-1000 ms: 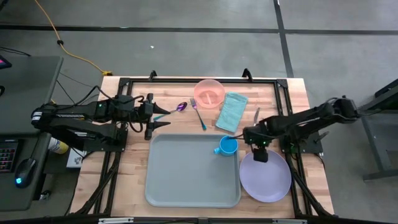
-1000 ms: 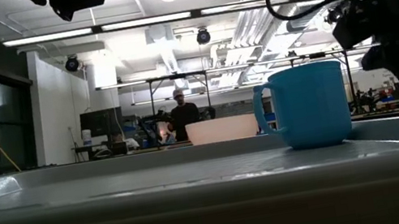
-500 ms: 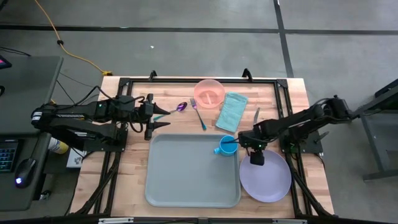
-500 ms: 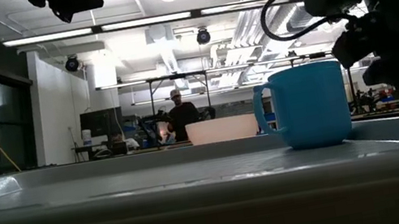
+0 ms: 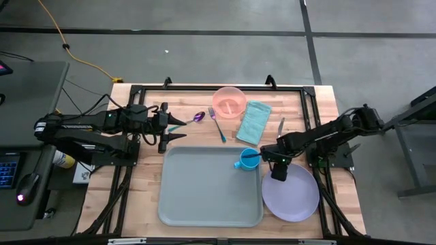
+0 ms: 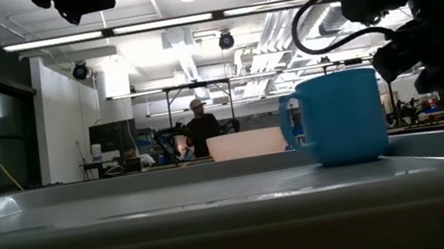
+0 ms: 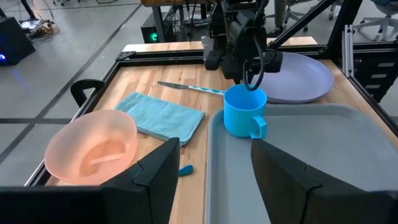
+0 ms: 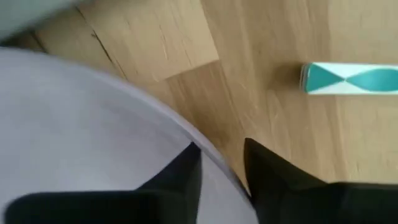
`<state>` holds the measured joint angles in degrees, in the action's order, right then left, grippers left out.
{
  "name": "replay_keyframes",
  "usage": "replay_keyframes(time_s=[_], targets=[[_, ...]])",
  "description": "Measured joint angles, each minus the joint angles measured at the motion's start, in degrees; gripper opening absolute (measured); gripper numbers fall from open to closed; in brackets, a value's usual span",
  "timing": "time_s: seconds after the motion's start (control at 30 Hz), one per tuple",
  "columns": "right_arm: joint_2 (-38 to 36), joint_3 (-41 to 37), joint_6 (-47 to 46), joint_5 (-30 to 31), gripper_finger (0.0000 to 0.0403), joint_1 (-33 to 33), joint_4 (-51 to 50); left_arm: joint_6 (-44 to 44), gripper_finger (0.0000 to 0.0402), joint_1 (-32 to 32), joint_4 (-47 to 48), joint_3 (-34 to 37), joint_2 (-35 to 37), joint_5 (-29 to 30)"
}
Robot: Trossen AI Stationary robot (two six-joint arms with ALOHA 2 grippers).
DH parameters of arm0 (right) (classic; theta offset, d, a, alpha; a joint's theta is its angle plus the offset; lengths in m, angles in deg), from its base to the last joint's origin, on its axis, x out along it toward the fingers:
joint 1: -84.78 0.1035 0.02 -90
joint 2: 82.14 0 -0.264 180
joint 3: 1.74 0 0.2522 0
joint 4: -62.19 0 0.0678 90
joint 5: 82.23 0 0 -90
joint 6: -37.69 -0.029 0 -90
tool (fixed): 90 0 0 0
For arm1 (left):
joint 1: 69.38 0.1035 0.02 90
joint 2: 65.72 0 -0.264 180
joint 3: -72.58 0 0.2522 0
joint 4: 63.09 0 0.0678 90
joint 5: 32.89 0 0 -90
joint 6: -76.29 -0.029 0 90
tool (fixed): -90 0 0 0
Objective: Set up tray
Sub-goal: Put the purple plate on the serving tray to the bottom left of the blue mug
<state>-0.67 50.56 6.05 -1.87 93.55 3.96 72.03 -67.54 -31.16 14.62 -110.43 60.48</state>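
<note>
Your tray (image 5: 204, 190) lies flat on the near middle of the wooden table (image 5: 143, 184), its long side running left to right, and in the left wrist view its grey floor (image 7: 323, 162) takes up the lower right. A blue mug (image 5: 248, 160) stands upright in the tray's far right corner, handle pointing toward the left arm (in the low view it sits on the tray floor (image 6: 336, 118)). Just beside the tray's right rim rests the round lavender plate (image 5: 293, 197), on the table and outside the tray.

Your right gripper (image 8: 221, 165) is down at the plate's far edge, next to the mug; its two dark fingers (image 8: 180, 174) straddle the rim, one on each side, drawn close together on the plate's edge. A teal-and-white handle (image 8: 351, 79) lies on the wood just past it.

Beyond the tray you have a folded teal cloth (image 5: 254, 121), a pink bowl (image 5: 229, 102), a blue-handled fork (image 5: 218, 124) and a purple spoon (image 5: 194, 118). Your left gripper (image 5: 178, 128) waits over the table's far left, fingers (image 7: 155, 180) spread and holding nothing. A person (image 6: 202, 128) stands far back in the room.
</note>
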Motion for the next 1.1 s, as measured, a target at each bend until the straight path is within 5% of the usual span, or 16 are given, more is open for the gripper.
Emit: replay_keyframes(time_s=[0.2, 0.63, 1.1], targets=[[-0.09, 0.05, -2.53, -1.71, 0.0009, 0.04, -2.46, -0.02, 0.0227, 0.0, 0.0, 0.0, 0.0, -0.02], [-2.71, 0.0, -6.47, -3.97, 0.0, -0.03, -4.23, -0.04, 0.0227, 0.02, 0.0, 0.0, 0.0, -0.63], [-16.23, 6.74, -13.18, -7.01, 0.0001, 0.02, -9.39, -0.02, 0.0227, 0.0, -0.28, 0.02, 0.02, -0.98]])
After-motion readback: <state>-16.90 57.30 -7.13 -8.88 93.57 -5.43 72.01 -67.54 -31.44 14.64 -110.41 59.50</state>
